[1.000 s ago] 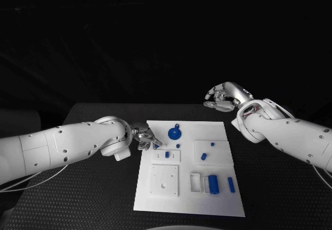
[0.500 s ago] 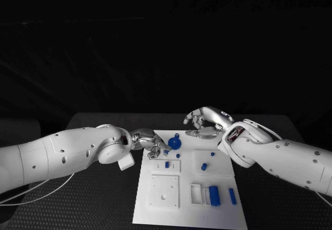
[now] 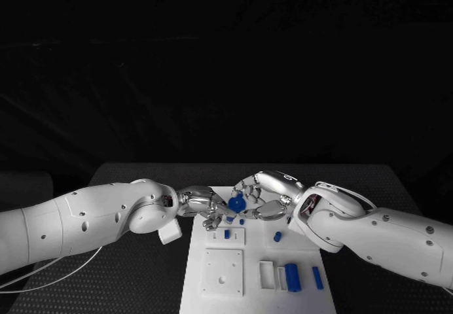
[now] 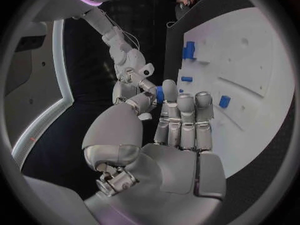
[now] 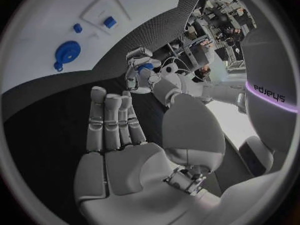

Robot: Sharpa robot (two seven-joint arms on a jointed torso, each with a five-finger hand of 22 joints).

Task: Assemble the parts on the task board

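The white task board [image 3: 213, 297] lies in the middle of the table, also seen as task board [image 4: 250, 60] and task board [image 5: 37, 30]. A round blue part [image 3: 236, 204] with a small lug lies at its far end, also seen as round blue part [image 5: 67, 51]. My left hand [image 3: 201, 201] is at the board's far left corner and pinches a small blue part [image 4: 159, 93] between thumb and fingertip. My right hand [image 3: 262, 194] hovers well above the round part with its fingers partly curled and nothing in them; right hand [image 5: 115, 135] shows a bare palm.
More blue parts sit on the board: a short peg [image 3: 277, 236], a small piece [image 3: 226, 233], a thick cylinder [image 3: 292, 276] and a thin bar [image 3: 316, 277]. A white square block [image 3: 224, 271] stands near the front. Black table [image 3: 141, 275] surrounds the board.
My right hand has come from the back right to above the round blue part at the board's far end. The left hand edged right toward it. The head view has shifted.
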